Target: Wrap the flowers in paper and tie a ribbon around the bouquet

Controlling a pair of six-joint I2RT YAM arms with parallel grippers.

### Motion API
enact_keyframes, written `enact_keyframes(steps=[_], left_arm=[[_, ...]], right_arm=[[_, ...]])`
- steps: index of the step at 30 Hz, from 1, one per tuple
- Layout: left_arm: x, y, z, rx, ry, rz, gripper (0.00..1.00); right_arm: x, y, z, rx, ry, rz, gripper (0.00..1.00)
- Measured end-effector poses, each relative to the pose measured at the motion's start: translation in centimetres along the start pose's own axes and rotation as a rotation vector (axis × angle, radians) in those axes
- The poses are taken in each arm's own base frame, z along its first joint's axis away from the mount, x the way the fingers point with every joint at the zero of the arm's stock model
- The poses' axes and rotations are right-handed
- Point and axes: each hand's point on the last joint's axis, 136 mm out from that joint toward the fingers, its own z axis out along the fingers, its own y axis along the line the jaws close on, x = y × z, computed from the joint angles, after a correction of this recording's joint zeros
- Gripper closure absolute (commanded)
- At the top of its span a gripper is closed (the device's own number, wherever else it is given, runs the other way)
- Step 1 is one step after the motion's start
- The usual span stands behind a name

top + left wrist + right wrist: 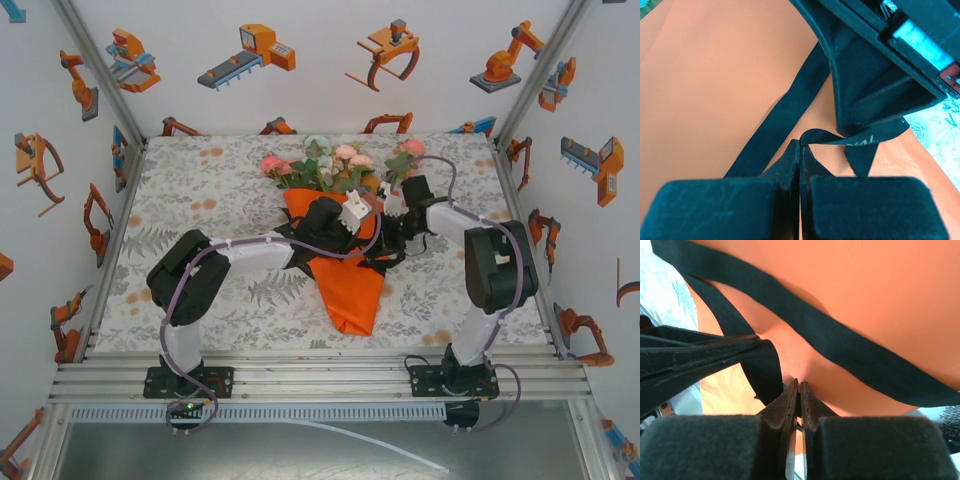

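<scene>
— Looking for the bouquet (pixel 352 290).
— Lying in the middle of the bench (pixel 200 180). Pointed end toward the arms, flowers (pixel 335 160) at the far end.
— And the ribbon (pixel 850 345)?
— Stretched flat and black across the orange paper (pixel 705 90). Folded up toward both sets of fingers as well.
— Checking the left fingers (pixel 796 152) first.
— Clenched tight. Pinching a bit of ribbon right at the tips. Pale letters on the piece trailing off to the side.
— Now the right fingers (pixel 794 390).
— Squeezed close, with just a thin crack between. Right beside a dark fold of ribbon, touching one tip. Cannot tell whether pinching that fold or only leaning on it.
— Far from the left ones?
— No, very near. Both over the middle of the bouquet, just above the paper.
</scene>
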Motion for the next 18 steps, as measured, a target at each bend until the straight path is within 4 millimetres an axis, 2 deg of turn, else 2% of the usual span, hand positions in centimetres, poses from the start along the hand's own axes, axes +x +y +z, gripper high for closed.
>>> enact_keyframes(steps=[3,5,12,15,18], left_arm=[[0.0,0.1,0.0,-0.003,0.000,-0.005,0.99],[0.0,0.0,0.0,-0.003,0.000,-0.010,0.99],[0.0,0.0,0.0,0.002,-0.002,-0.025,0.99],[-0.1,0.0,0.0,0.002,-0.003,-0.029,0.99],[-0.3,0.0,0.0,0.001,-0.010,-0.034,0.99]], right_arm=[[0.6,0.1,-0.2,0.004,0.020,0.010,0.80],[0.4,0.3,-0.8,0.024,0.007,0.005,0.79],[-1.9,2.5,-6.1,0.120,-0.209,0.005,0.76],[-0.9,2.6,-7.8,0.158,-0.313,0.090,0.76],[1.3,2.1,-8.6,0.214,-0.386,0.231,0.75]])
